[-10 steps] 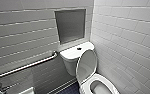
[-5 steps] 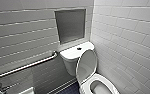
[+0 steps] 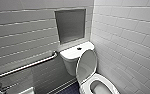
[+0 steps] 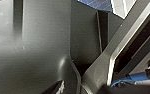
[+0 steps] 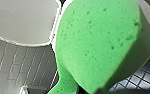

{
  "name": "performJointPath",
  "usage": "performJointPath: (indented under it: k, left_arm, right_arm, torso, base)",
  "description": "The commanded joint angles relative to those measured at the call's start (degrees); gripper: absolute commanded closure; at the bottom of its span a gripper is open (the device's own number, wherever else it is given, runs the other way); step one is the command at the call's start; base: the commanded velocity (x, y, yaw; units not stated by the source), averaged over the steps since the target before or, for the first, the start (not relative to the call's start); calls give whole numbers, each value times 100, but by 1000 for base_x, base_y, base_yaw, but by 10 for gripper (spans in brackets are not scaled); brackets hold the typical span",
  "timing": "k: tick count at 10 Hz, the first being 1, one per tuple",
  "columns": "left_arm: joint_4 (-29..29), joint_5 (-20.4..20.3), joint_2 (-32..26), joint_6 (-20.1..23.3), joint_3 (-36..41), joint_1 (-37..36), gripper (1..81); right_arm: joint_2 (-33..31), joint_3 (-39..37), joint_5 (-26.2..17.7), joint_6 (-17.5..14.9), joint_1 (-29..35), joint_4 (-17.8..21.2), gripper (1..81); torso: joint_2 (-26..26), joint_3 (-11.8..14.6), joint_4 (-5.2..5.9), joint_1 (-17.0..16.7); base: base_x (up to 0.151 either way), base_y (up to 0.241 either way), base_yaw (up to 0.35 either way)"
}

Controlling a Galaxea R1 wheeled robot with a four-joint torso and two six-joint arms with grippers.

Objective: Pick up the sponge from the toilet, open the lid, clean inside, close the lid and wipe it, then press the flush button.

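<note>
From the head view, the toilet [image 3: 69, 62] stands in the corner of a grey-tiled room, its tank under a recessed niche [image 3: 70, 25]. The lid [image 3: 87, 65] is raised, leaning back against the tank. The oval bowl rim [image 3: 103, 86] is open to view, but its front is cut off by the picture's lower edge. A small dark flush button [image 3: 79, 48] sits on the tank top. A metal grab bar [image 3: 26, 66] runs along the left wall. A strip of dark floor [image 3: 69, 90] shows beside the bowl. At the lower left corner are a dark shape and a white corner, both too cropped to identify.

In the left wrist view, dark robot parts crowd the picture, with a blue cable [image 4: 131, 78] among them and a sliver of blue tiled floor [image 4: 98, 3] past them. I cannot tell how the left jaws stand.

In the right wrist view, the sponge [image 5: 101, 45], bright green and pitted, looms close before the camera, clear of any support. The right jaws grasp it, though they are largely hidden by it. Behind it are a white glossy curve of the toilet [image 5: 21, 22], grey wall tiles [image 5: 16, 65] and dark floor tiles [image 5: 141, 80].
</note>
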Motion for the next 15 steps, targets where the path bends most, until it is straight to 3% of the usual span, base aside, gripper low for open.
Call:
performJointPath:
  k: [1, 7, 11, 15]
  left_arm:
    - [73, 100, -20, 4, -21, -60, 10]
    - [73, 109, 112, 12, -442, 54, 10]
    - [37, 100, 156, 12, -680, 168, 10]
    - [90, 100, 323, 56, -680, 379, 10]
  right_arm:
    - [-335, 81, -932, -103, 1257, -31, 811]
    - [525, -998, -2091, -103, 2881, 768, 811]
    - [1159, -1852, -2681, -85, 3797, 1103, 811]
    - [1598, -2617, -2988, -85, 4307, 1314, 811]
  torso:
    - [0, 0, 0, 0]
    - [0, -2, 0, 0]
    - [0, -5, 0, 0]
    - [2, -438, 0, 0]
  base:
    - [0, 0, 0]
    - [0, 0, 0]
    - [0, 0, 0]
    - [0, 0, 0]
